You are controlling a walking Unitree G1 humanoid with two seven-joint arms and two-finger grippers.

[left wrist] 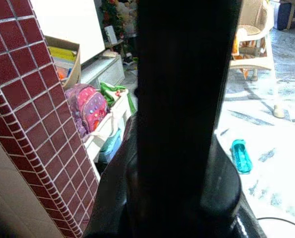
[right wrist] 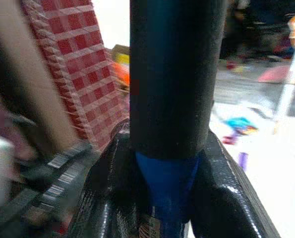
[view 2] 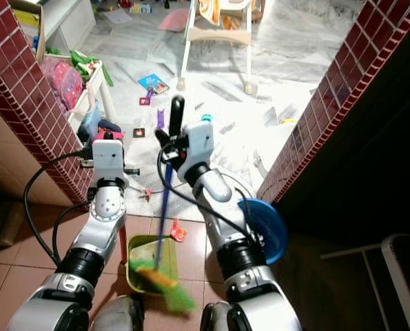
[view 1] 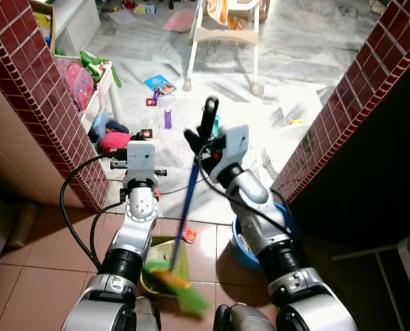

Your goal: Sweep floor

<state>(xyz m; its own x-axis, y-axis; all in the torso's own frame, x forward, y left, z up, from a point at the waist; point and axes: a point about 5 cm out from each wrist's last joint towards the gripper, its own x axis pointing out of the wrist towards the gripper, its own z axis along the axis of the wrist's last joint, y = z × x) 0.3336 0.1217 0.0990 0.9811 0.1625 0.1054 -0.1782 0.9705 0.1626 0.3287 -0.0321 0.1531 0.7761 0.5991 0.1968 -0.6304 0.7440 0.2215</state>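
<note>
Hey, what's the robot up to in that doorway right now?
It's sweeping. The right hand is shut on the blue broom, holding the handle near its black top, with the green bristles down at the green dustpan on the tiled floor between the arms. The left hand holds a dark handle. Toys litter the floor beyond.

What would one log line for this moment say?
right end effector: shut on broom handle | bristles: in green dustpan | left end effector: holds dustpan handle

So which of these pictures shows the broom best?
The right eye view: the whole broom shows, from its black grip in the right end effector down to the green bristles over the dustpan. The left eye view shows much the same. The right wrist view shows just its handle close up.
</note>
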